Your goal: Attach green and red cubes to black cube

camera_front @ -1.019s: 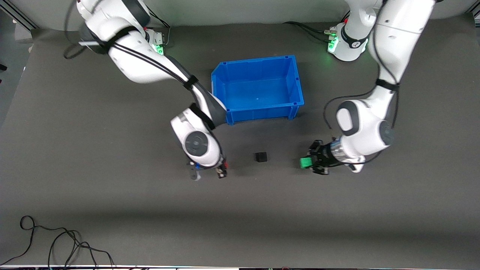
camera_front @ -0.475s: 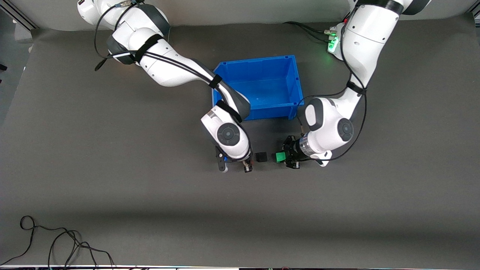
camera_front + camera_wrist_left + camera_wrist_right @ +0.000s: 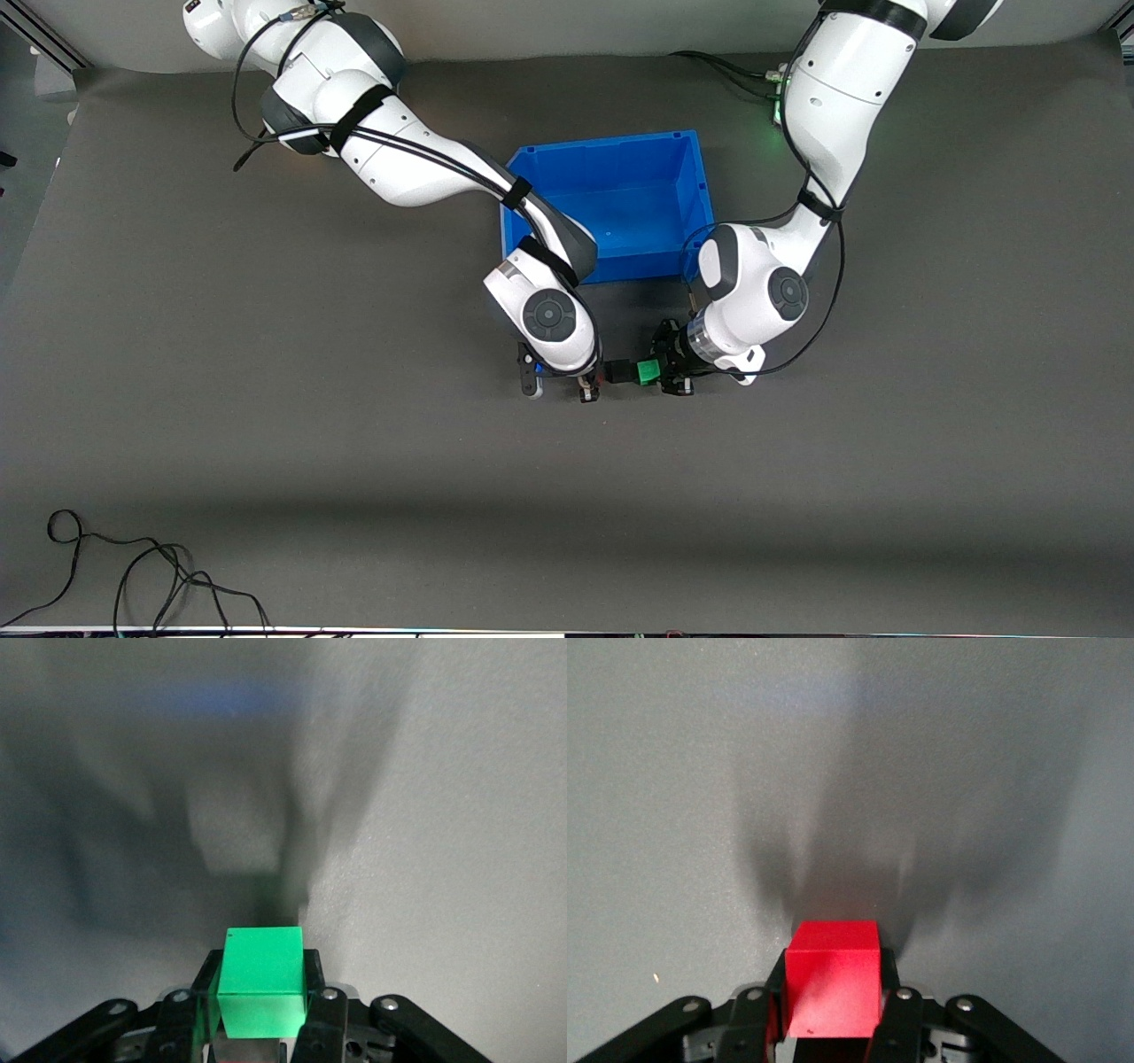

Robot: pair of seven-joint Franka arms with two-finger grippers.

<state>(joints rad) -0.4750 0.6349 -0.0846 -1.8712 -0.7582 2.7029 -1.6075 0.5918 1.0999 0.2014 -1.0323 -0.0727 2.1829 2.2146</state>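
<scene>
Black cube (image 3: 617, 371) sits between hands — left hand (image 3: 663, 373) grips green cube (image 3: 648, 371), right hand (image 3: 833, 1014) red cube (image 3: 833, 979).

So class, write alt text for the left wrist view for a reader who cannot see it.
A bright green cube sits clamped in the left gripper, seen from just above the fingers. Below it lies plain grey table, crossed by soft shadows.

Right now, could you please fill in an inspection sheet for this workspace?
Surface: dark grey mat.
Job's things: green cube beside black cube; red cube held.
Clutter: blue bin, nothing seen in it.
Grippers: left gripper shut on green cube; right gripper shut on red cube, beside the black cube.
Cables: loose black cable at the mat's near edge.
Surroundings: pale wall behind, metal rails at the far corners, floor at the left.
</scene>
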